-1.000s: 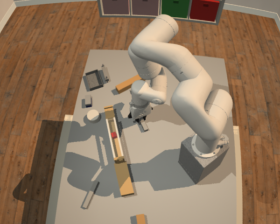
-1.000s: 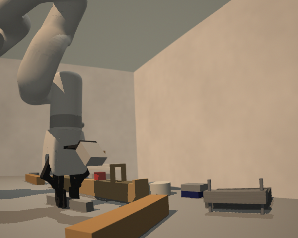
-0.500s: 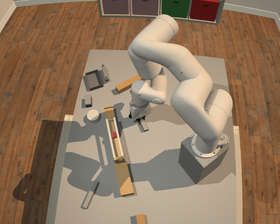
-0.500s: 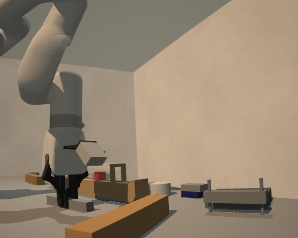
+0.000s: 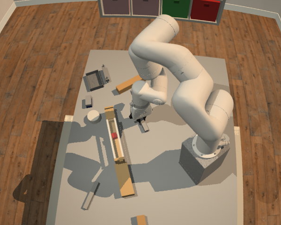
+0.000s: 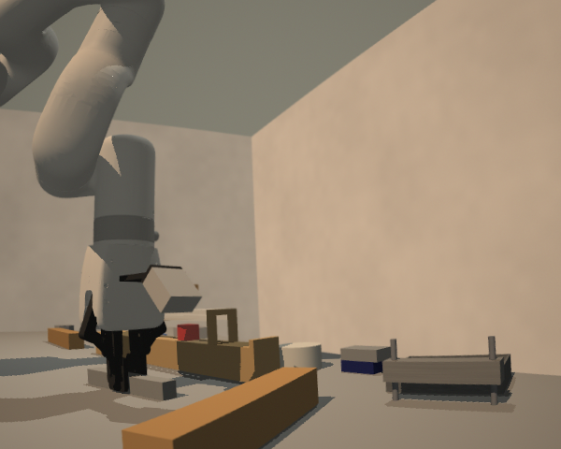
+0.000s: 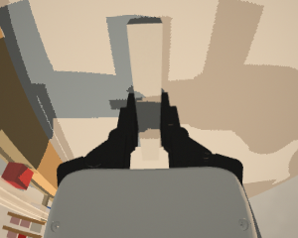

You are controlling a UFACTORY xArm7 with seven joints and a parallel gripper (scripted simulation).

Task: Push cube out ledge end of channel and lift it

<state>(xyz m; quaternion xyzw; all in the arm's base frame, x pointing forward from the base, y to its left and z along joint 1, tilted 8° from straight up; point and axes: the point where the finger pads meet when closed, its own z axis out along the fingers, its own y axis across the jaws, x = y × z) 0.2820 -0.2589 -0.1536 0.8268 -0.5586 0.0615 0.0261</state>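
A red cube (image 5: 114,135) sits inside the white-walled channel (image 5: 114,140), about midway along it; it also shows in the exterior view (image 6: 188,331) and at the left edge of the wrist view (image 7: 17,175). The channel's short wooden ledge with a raised lip (image 5: 109,110) is at its far end, and a long wooden plank (image 5: 124,179) leads off the near end. My gripper (image 5: 141,121) stands to the right of the channel, outside it. It is shut on a short grey bar (image 5: 144,126), which lies on the table (image 6: 136,382) and points away in the wrist view (image 7: 145,59).
An orange beam (image 5: 128,84) lies behind the gripper. A grey tray with posts (image 5: 95,79), a blue-and-grey block (image 5: 88,101) and a white cylinder (image 5: 93,116) stand left of the channel's far end. A long grey bar (image 5: 90,195) and a small orange block (image 5: 141,220) lie near the front.
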